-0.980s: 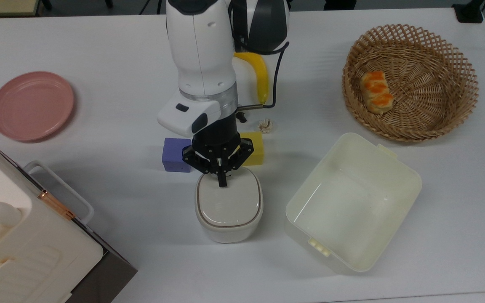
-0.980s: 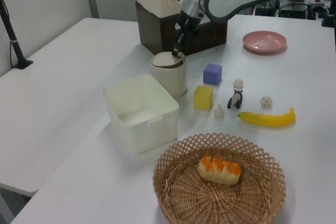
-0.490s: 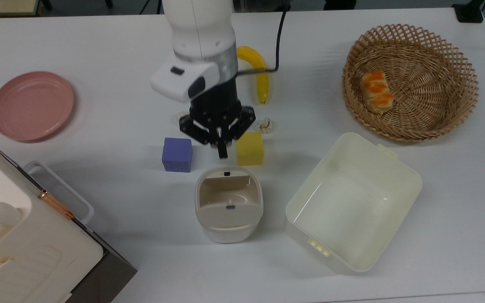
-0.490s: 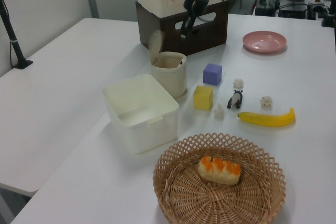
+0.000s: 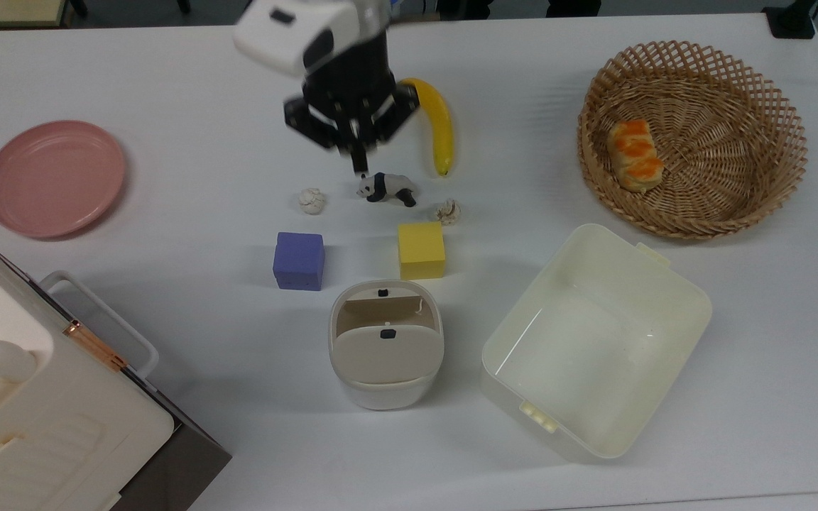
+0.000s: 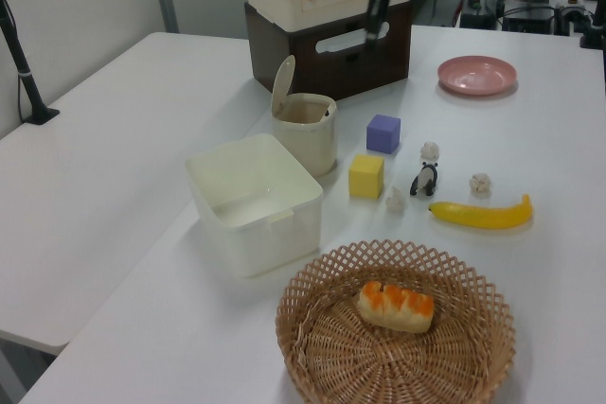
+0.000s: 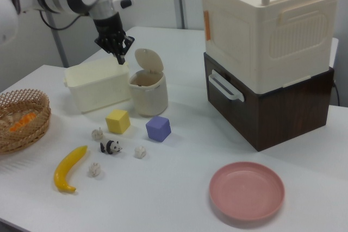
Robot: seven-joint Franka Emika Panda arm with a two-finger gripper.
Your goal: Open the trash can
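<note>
Trash can [image 5: 385,355] on the white table [image 5: 167,213], lid flipped upright, between purple cube [image 5: 299,260], yellow cube [image 5: 421,250] and cream tub [image 5: 593,341]. Gripper [image 5: 359,167] raised well clear, fingers pressed together, empty. Right view: lid's inner face. Left view: arm cropped at top edge.

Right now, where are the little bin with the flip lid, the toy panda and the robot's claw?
trash can [image 5: 386,392], top view, front wall below the raised lid.
toy panda [image 5: 386,189], top view, its body.
gripper [image 5: 359,165], top view, fingertips.
</note>
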